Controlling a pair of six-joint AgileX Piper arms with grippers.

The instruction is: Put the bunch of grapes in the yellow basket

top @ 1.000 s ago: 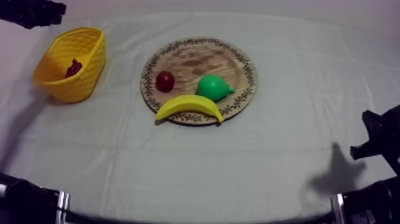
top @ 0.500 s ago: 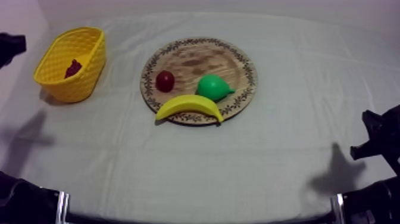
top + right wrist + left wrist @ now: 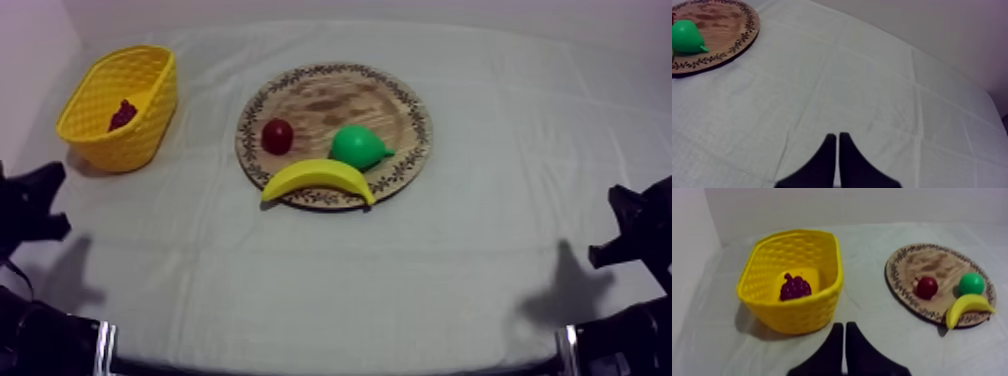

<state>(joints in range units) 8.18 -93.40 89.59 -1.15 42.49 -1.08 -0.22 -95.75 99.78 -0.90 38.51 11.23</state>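
Observation:
The dark purple bunch of grapes (image 3: 123,113) (image 3: 795,287) lies inside the yellow basket (image 3: 150,110) (image 3: 804,313) at the table's far left. The round wooden board (image 3: 400,100) (image 3: 907,263) (image 3: 732,30) with its patterned rim holds a small red fruit (image 3: 277,136) (image 3: 926,287), a green pear (image 3: 359,147) (image 3: 971,283) (image 3: 687,37) and a banana (image 3: 318,179) (image 3: 967,308). My left gripper (image 3: 45,205) (image 3: 844,328) is well above the table at the left edge, shut and holding nothing, a little in front of the basket. My right gripper (image 3: 615,225) (image 3: 837,137) rests shut over bare cloth at the right.
Grey-white cloth (image 3: 480,250) covers the table, with open room in front of the board and to its right. A pale wall stands behind the basket and along the far edge.
My left arm has drawn back from above the basket at the upper left down to the left edge. The grapes stay in the basket. The right arm has not moved.

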